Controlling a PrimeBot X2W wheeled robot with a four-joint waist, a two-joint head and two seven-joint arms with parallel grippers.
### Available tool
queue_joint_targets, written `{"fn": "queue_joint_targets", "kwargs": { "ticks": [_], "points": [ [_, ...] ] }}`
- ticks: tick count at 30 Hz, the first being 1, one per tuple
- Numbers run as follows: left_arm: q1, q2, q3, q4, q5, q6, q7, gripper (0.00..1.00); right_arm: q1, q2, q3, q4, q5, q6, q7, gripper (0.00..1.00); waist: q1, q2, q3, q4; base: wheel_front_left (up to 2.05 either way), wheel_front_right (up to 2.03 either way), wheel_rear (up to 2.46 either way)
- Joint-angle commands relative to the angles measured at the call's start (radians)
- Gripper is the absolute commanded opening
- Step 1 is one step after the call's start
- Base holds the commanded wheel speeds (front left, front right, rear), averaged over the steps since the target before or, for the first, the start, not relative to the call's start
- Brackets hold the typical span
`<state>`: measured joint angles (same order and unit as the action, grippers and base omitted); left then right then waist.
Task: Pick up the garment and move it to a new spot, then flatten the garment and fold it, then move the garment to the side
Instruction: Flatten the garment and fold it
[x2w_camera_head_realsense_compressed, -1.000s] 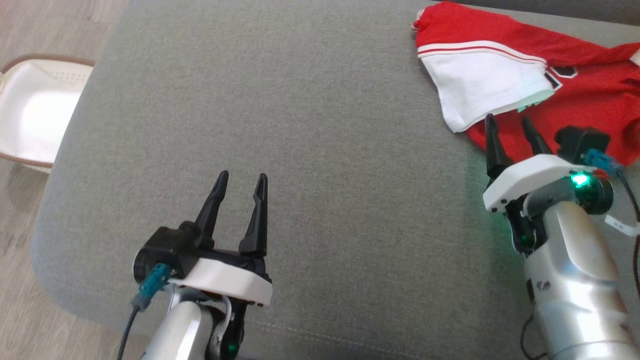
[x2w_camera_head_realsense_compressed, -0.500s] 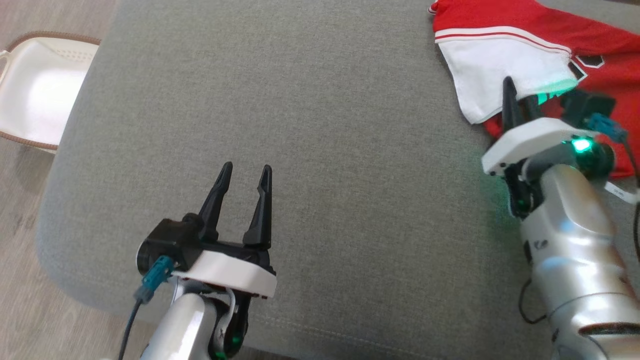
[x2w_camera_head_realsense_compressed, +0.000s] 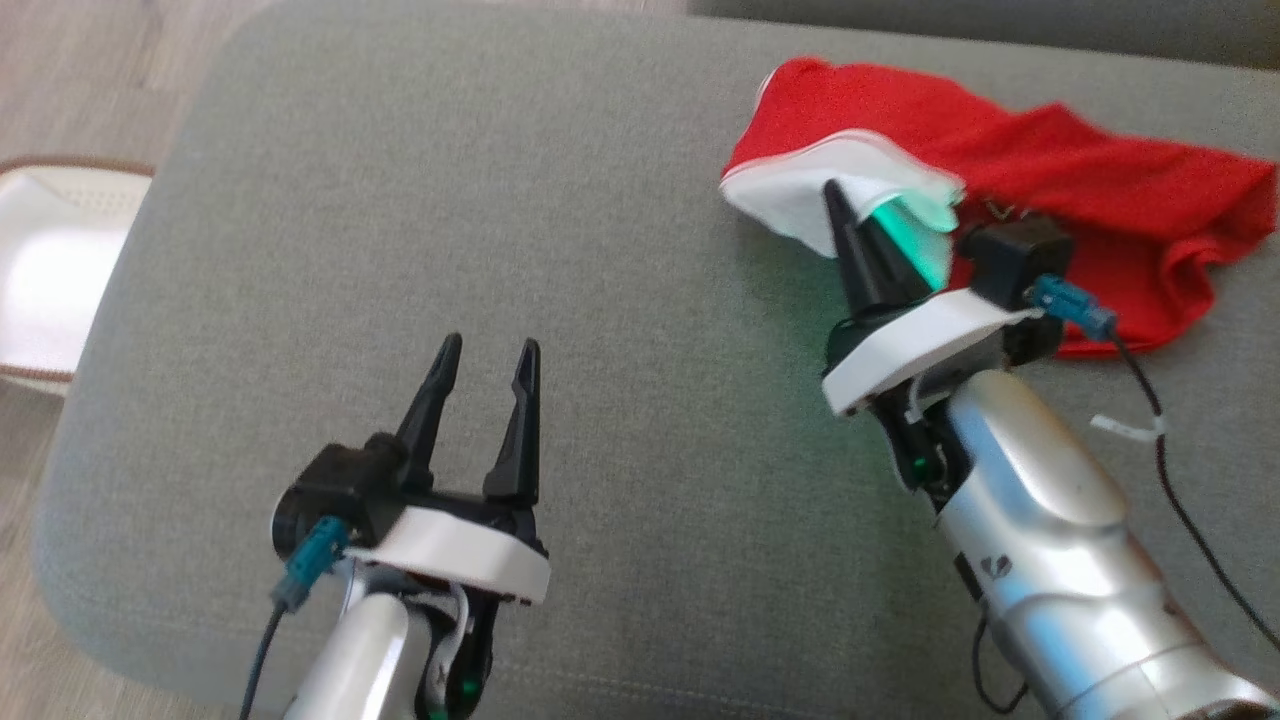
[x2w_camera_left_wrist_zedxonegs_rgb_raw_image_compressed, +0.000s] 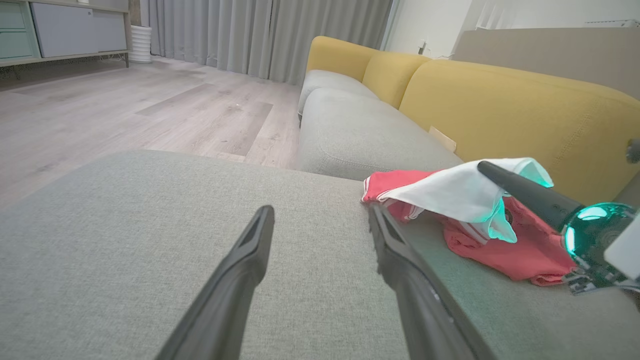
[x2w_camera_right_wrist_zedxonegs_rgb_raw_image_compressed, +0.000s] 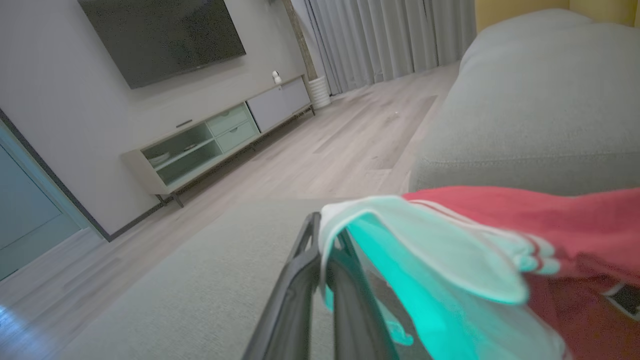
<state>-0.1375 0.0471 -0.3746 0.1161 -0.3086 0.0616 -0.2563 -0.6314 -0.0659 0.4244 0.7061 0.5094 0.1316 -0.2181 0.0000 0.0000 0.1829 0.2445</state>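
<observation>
Red-and-white garment (x2w_camera_head_realsense_compressed: 1050, 170), white edge pinched in the right end effector (x2w_camera_head_realsense_compressed: 848, 208); left end effector (x2w_camera_head_realsense_compressed: 490, 346) spread, well apart.

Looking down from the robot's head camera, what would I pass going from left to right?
White basket on the floor → open left gripper over the grey cushion → red and white garment, its white edge pinched by the shut right gripper.
</observation>
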Motion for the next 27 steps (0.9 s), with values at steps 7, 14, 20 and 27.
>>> {"fn": "queue_joint_targets", "kwargs": {
  "ticks": [7,14,20,27],
  "points": [
    [0.030,0.003,0.045,-0.029,0.015,-0.003,-0.006,1.00,0.034,0.016,0.043,-0.211,0.012,-0.001,0.073,0.00,0.0000,0.0000,-0.067,-0.001,0.00,0.00,0.00],
    [0.061,0.003,0.052,-0.042,0.016,-0.006,-0.006,1.00,0.053,0.016,-0.035,-0.384,-0.017,-0.001,0.218,0.00,0.0000,0.0000,-0.063,0.027,0.00,0.00,0.00],
    [0.032,0.003,0.036,-0.049,0.008,-0.011,-0.006,1.00,-0.040,0.016,-0.151,-0.331,-0.092,-0.001,0.325,0.00,0.0000,0.0000,0.002,0.069,0.00,0.00,0.00],
    [-0.023,0.003,0.012,-0.049,-0.010,-0.007,-0.006,1.00,-0.258,-0.002,-0.329,0.050,-0.274,-0.001,0.328,1.00,0.0000,0.0000,0.068,0.106,0.00,0.00,0.00]
  ]
}}
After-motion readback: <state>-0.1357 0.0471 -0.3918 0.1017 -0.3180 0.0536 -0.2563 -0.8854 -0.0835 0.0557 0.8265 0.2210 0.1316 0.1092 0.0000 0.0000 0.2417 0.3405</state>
